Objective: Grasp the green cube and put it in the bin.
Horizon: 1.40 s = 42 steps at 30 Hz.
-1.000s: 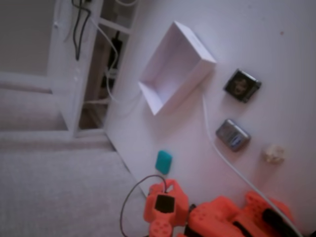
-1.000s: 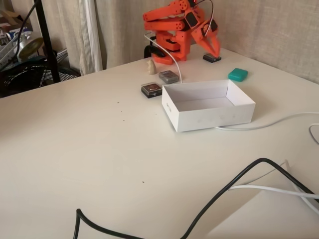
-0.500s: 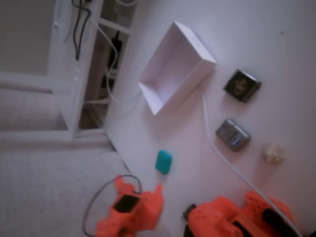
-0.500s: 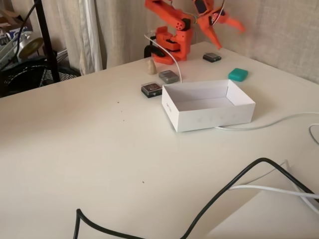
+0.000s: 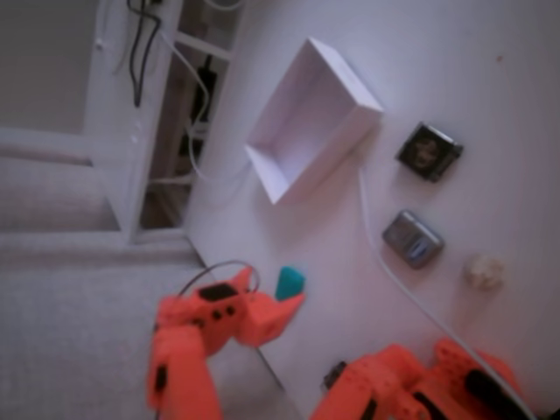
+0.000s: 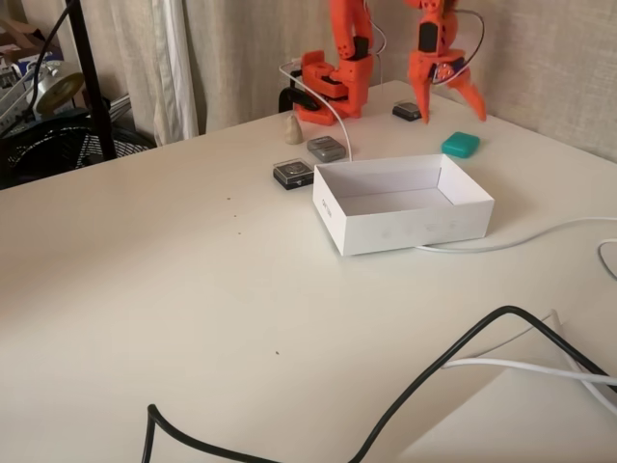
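The orange gripper (image 6: 453, 96) hung above the white table (image 6: 193, 289) with its two fingers spread wide and holding nothing, its tips pointing down just behind the green cube (image 6: 461, 145) in a fixed view. In the other fixed view the gripper (image 5: 284, 306) covered the lower part of the cube (image 5: 289, 280), so whether the tips touched it could not be told from there; the side view showed a clear gap between them. The cube lay flat on the table near the far right edge, a little beyond the far right corner of the bin (image 6: 403, 227). The bin (image 5: 284, 166) was a shallow white box, open on top and with nothing in it. A white cable (image 6: 521, 239) ran along the table just beside its right end. To the left of the bin sat a dark square object (image 6: 293, 174) and, just behind it, a grey metal object (image 6: 327, 148), with a small beige piece (image 6: 292, 128) farther back near the arm's orange base (image 6: 333, 87).
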### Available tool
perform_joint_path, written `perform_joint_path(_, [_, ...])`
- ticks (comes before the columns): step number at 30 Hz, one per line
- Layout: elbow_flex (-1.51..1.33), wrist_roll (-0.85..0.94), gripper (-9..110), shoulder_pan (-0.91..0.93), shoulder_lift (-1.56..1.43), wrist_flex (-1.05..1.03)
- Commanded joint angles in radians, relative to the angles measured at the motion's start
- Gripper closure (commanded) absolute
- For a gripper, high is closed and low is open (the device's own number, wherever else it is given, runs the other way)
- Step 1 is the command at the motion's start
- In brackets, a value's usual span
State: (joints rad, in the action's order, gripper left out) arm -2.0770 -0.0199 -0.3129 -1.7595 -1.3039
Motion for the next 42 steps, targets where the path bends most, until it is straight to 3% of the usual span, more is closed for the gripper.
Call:
perform_joint_path(1, [0.067, 0.014, 54, 0.008, 0.106, 0.006])
perform_joint_path(14, [0.186, 0.023, 54, -0.048, 0.242, 0.166])
perform_joint_path(29, [0.189, 0.021, 54, -0.112, 0.342, 0.075])
perform_joint_path(34, [0.224, 0.025, 63, -0.126, 0.383, 0.015])
perform_joint_path(37, [0.253, 0.025, 74, -0.126, 0.411, -0.012])
perform_joint_path(42, [0.279, 0.025, 81, -0.112, 0.448, -0.032])
